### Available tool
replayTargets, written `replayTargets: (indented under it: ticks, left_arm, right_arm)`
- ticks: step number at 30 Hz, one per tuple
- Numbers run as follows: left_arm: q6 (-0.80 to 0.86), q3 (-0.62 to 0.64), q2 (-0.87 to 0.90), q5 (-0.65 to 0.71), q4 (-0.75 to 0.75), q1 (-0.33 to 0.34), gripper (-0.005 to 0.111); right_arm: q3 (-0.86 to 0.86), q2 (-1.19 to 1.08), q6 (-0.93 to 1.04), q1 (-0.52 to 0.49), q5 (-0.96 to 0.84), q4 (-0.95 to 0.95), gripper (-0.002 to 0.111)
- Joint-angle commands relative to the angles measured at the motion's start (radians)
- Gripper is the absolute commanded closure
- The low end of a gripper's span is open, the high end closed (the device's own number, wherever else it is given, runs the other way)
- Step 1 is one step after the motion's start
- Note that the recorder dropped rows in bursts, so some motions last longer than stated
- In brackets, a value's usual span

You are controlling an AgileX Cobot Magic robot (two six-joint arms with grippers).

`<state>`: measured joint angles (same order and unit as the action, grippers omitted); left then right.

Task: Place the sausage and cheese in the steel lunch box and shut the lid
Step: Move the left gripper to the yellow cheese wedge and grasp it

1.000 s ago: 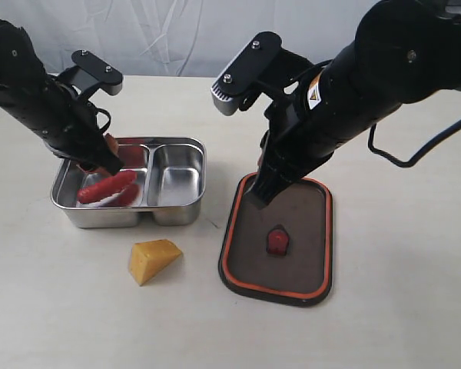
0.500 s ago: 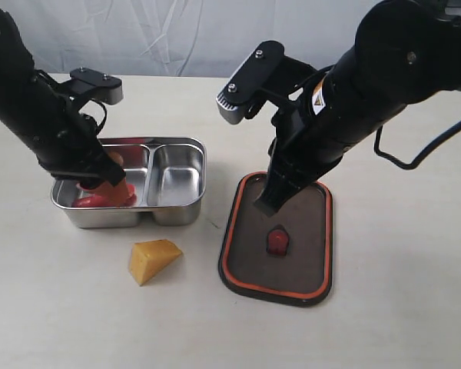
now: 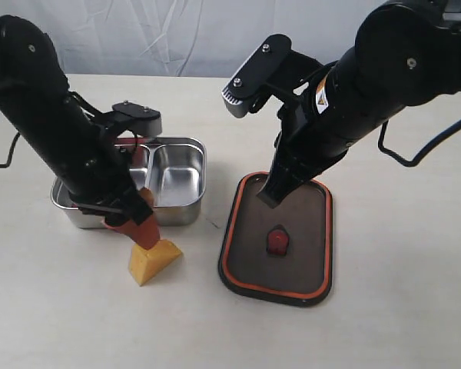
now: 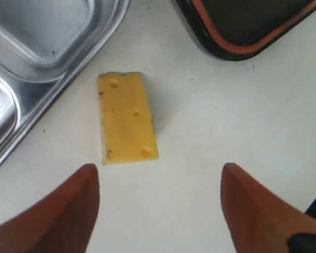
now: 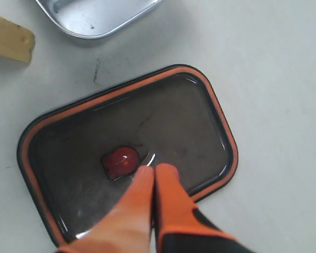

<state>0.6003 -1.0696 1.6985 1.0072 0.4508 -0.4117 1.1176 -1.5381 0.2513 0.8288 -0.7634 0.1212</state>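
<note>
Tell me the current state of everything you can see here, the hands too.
steel lunch box: uncovered, compartment nearer the lid empty.
lid: off the box, flat on the table, seal rim up.
cheese: on the table, outside the box, ungripped.
sausage: out of sight.
left hand: open, above the cheese.
right hand: shut, empty, over the lid.
</note>
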Motion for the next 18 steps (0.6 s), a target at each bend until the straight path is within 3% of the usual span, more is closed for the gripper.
replayTargets:
  ticks: [1,18]
  left_arm:
    - [0.009,0.019,-0.006,-0.05,-0.044,-0.051,0.044]
    - [0.009,0.019,0.131,-0.12,-0.067,-0.051,0.044]
  right_arm:
    - [-0.001,0.009,-0.003,-0.002,0.004,0.012,0.108]
    - [-0.001,0.009,-0.003,-0.002,0.008,0.012,0.108]
